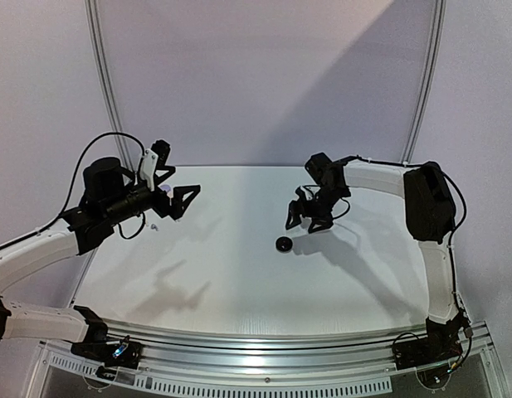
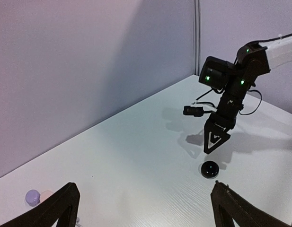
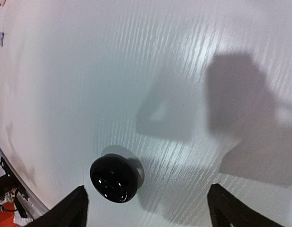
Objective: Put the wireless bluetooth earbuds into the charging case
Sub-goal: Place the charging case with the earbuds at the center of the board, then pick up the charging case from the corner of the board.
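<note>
Step in hand: in my judgement, the work around the charging case. The right hand hangs over it without touching, and neither hand holds any earbuds.
Right hand: fingers wide apart, nothing between them. The case lies below, nearer to the finger at the left of the wrist view than to the other one.
Left hand: also opened wide and holding nothing. It is raised over the left side of the counter, well apart from the case.
Case, place: alone near the middle of the counter, lying free on the surface.
Case, look: a small round puck, glossy black, with a domed top that reflects the light. It seems shut; I see no open lid and no hollow for buds.
Earbuds: I cannot find them with certainty. Some tiny pale specks at the left border of the right wrist view are too small to name.
Other thing: a round lavender thing lies near the wall in the left wrist view, with something pale beside it. I cannot tell if they touch.
Next move, as I judge: if the case is really shut, it must be opened first, with one hand holding the puck steady. The smooth dome could slip out from the fingers. Then a bud must be found and picked.
</note>
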Robot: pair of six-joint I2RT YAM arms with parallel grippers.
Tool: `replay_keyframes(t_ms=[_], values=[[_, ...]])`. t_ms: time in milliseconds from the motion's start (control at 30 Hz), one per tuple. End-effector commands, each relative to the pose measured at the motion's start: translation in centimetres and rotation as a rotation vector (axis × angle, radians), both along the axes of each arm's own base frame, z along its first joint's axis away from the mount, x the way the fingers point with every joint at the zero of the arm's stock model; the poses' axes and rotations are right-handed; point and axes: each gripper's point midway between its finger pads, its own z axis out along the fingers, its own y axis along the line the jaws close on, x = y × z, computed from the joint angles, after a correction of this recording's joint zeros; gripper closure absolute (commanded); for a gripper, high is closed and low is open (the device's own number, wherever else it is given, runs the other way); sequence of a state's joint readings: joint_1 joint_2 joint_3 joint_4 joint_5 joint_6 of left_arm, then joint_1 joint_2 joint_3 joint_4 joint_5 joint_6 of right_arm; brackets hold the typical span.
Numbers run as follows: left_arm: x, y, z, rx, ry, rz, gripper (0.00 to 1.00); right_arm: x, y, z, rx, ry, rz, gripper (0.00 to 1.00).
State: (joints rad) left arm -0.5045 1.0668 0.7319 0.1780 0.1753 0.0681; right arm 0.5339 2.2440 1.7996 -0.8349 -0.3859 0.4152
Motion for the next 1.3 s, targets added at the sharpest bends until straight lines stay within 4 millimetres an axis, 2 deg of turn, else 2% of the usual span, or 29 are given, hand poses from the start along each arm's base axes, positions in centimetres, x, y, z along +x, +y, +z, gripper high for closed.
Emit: replay_keyframes(t_ms=[0, 33, 67, 100, 133, 233, 267, 333, 400, 467, 700, 867, 1067, 1167, 1267], values=[[2.2, 0.7, -1.2, 0.096, 0.07, 0.028, 0.01, 3.7, -1.4, 6.2, -0.048, -0.274, -0.014, 0.02], [2.8, 0.8, -2.2, 0.135, 0.123, 0.026, 0.01, 4.5, -1.3, 7.3, -0.035, -0.328, -0.023, 0.01], [3.4, 0.8, -2.9, 0.173, 0.169, 0.011, 0.01, 5.4, -0.9, 9.3, -0.004, -0.403, -0.032, 0.01], [4.3, 0.7, -2.8, 0.212, 0.199, -0.015, 0.01, 5.8, -0.8, 10.3, 0.01, -0.445, -0.032, 0.01], [4.8, 0.8, -5.4, 0.295, 0.299, -0.042, 0.01, 6.3, -0.7, 11.4, 0.026, -0.488, -0.036, 0.01], [7.9, 2.5, -6.6, 0.422, 0.418, -0.04, 0.01, 7.1, -0.3, 13.5, 0.05, -0.56, -0.022, 0.01], [8.6, 3.1, -9.2, 0.49, 0.521, -0.064, 0.01, 7.2, -0.2, 13.8, 0.055, -0.574, -0.014, 0.01], [10.7, 4.4, -10.8, 0.547, 0.61, -0.084, 0.01, 7.3, 0.0, 14.0, 0.057, -0.585, 0.005, 0.01], [13.3, 6.0, -11.4, 0.507, 0.655, -0.09, 0.01, 7.2, 0.2, 14.0, 0.062, -0.586, 0.022, 0.01], [15.8, 7.2, -12.7, 0.506, 0.674, -0.082, 0.01, 7.0, 0.4, 14.0, 0.071, -0.587, 0.042, 0.01], [21.9, 9.4, -17.7, 0.598, 0.673, -0.096, 0.01, 7.0, 1.0, 14.6, 0.098, -0.602, 0.071, 0.01], [26.5, 10.9, -19.6, 0.648, 0.603, -0.04, 0.01, 7.2, 1.7, 15.0, 0.126, -0.605, 0.087, 0.01], [27.0, 11.9, -23.3, 0.683, 0.632, -0.046, 0.08, 7.8, 2.1, 15.1, 0.114, -0.622, 0.123, 0.01], [26.9, 12.7, -23.9, 0.663, 0.655, -0.039, 0.12, 8.3, 2.3, 15.1, 0.105, -0.632, 0.141, 0.01], [26.2, 12.5, -24.7, 0.657, 0.672, -0.078, 0.16, 8.7, 2.6, 15.2, 0.104, -0.646, 0.153, 0.01]])
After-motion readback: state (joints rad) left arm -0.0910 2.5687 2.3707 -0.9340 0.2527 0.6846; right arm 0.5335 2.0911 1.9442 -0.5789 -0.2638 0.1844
